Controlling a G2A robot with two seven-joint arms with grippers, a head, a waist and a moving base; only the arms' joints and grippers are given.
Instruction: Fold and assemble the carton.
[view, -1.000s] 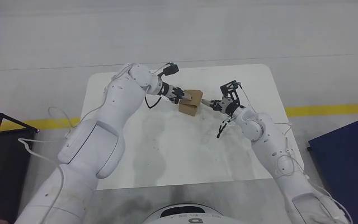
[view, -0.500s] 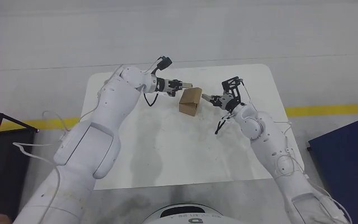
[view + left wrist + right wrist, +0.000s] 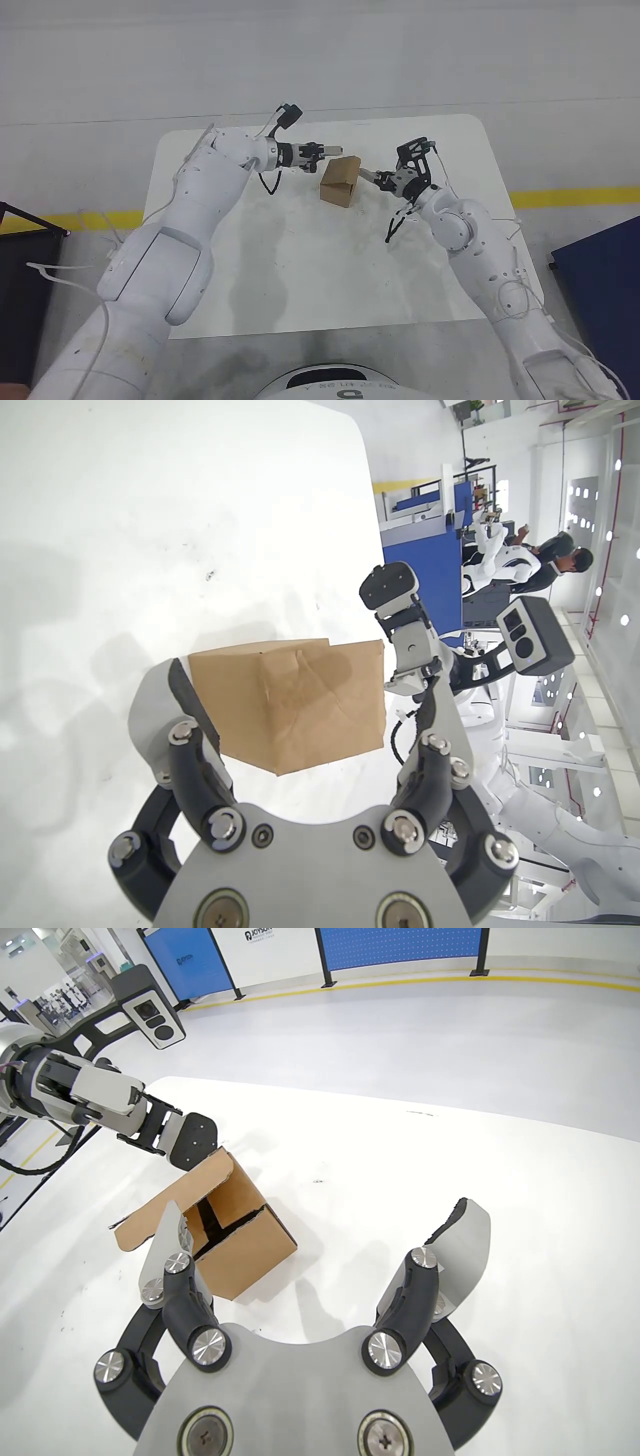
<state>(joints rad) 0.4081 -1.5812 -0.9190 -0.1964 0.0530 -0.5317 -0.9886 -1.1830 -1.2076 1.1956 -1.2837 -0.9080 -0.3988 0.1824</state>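
Broadly, the white table [image 3: 300,270] lay under both arms, its top scuffed with grey marks. The carton [image 3: 341,181] — brown cardboard, partly folded into a box — sat on the table toward the far edge, roughly midway between left and right, with a gripper on either side.

In the right wrist view the carton [image 3: 245,1248] showed an end that was not closed. Dark gaps ran between the tucked panels, and a raised flap [image 3: 207,1175] stood at the far side, reaching out to the left.

The left gripper [image 3: 325,150] hung just off the carton's far left corner, fingers spread wide and holding nothing. In its own wrist view, the left gripper [image 3: 300,682] had the carton [image 3: 300,710] ahead of its fingers. One of its pads [image 3: 192,1138] sat right by the raised flap — whether it touched, I could not tell.

The right gripper [image 3: 368,177] was at the carton's right side. Seen from its own wrist, the right gripper [image 3: 317,1210] was likewise spread wide and empty.
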